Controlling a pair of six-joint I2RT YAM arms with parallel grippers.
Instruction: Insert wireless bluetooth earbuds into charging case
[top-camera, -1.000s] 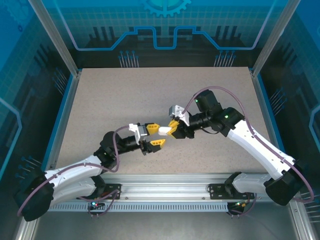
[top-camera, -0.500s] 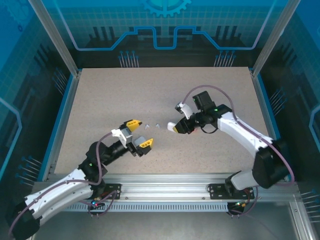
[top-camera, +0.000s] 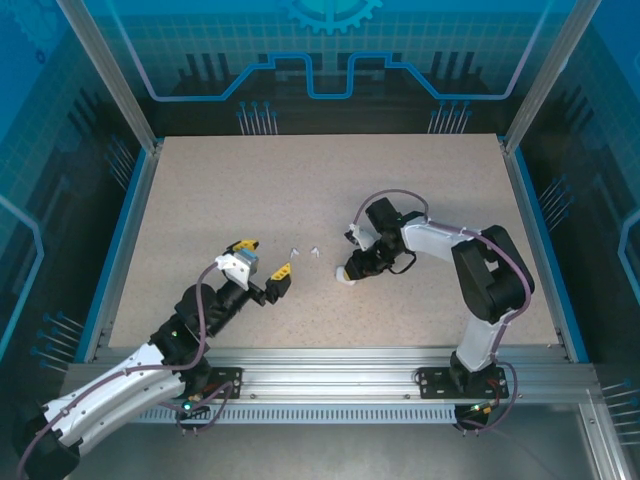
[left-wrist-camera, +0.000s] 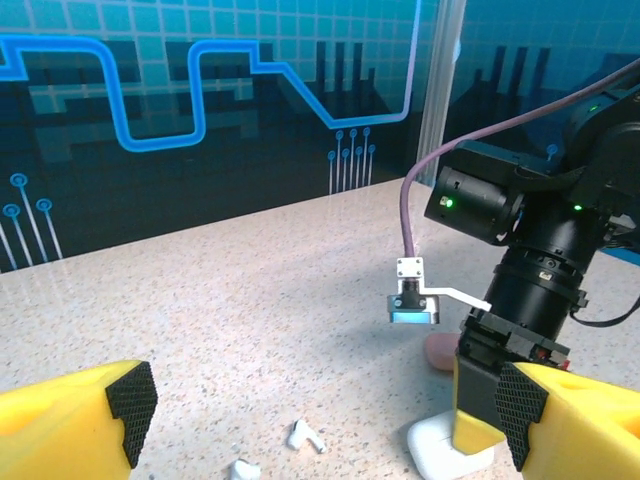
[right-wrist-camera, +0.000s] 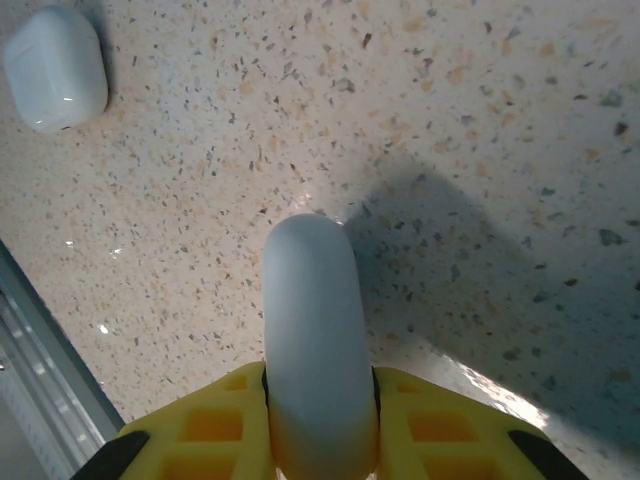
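Observation:
Two white earbuds lie loose on the speckled table; in the left wrist view one earbud lies ahead and the other sits at the bottom edge. My right gripper is shut on a white charging case, its lid closed, pressed down at the tabletop. The right wrist view shows that case standing on edge between the yellow fingers of the gripper. My left gripper hangs open and empty just left of the earbuds, and its gap faces them.
A pink case lies on the table behind the held case. A second white case rests apart on the table. The right arm arches over the right half. The front rail runs along the near edge.
Both grippers held the white case together in the air. The left one let go, opened and drew back to the left. The right arm lowered the case to the table.

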